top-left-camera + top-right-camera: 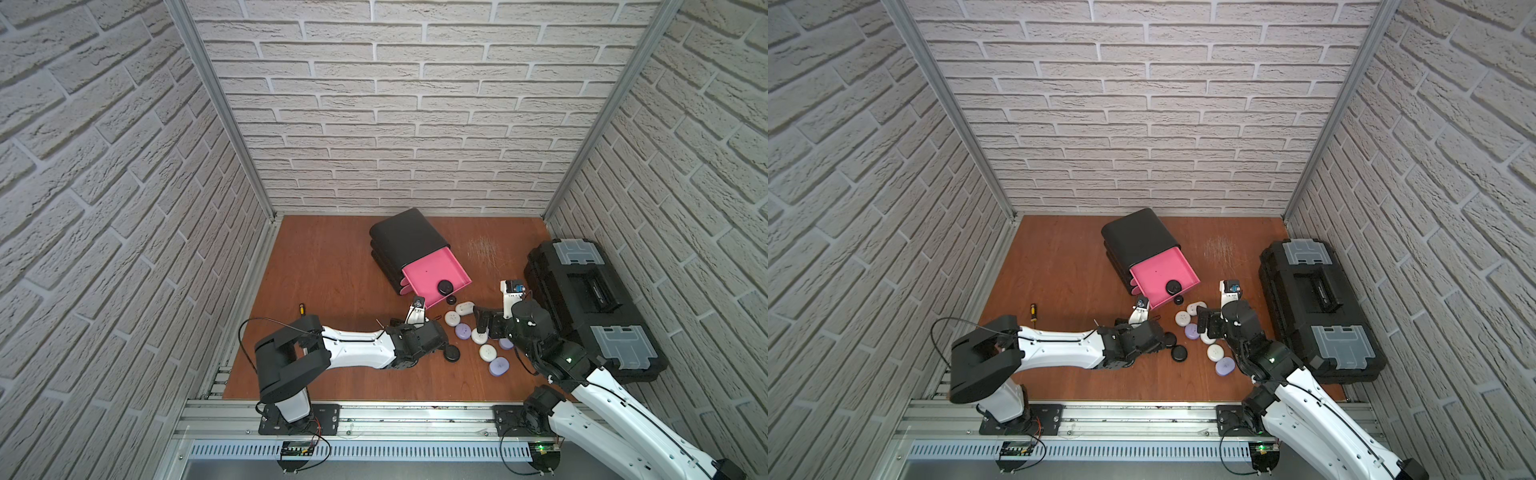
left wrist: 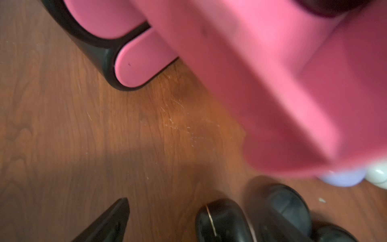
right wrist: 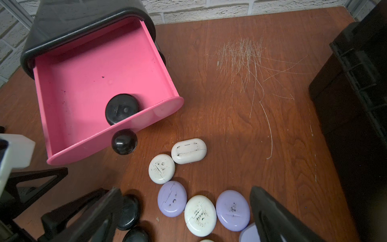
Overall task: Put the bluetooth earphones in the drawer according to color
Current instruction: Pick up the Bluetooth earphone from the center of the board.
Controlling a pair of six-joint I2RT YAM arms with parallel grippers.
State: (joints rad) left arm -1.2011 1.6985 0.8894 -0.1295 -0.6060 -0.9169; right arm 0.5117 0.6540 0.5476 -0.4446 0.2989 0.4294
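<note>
Left pincer [image 2: 194, 199] gapes beside a black case [image 2: 219, 222]; right pincer [image 3: 185, 189] gapes, empty.

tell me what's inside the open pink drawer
One black earphone case lies in the open drawer, by its front wall. The rest of the visible floor is bare pink. The rear part under the black cabinet is covered, so it cannot be checked.

The table [image 1: 316, 266] lies open on the left, save a small screwdriver [image 1: 302, 308]. The cabinet [image 1: 405, 239] and its pulled-out drawer [image 1: 422, 272] block the centre; the toolbox [image 1: 590, 299] fills the right. Earphone cases [image 1: 487, 352] clutter the surface just near of the drawer. A bare strip runs between drawer and toolbox.
</note>
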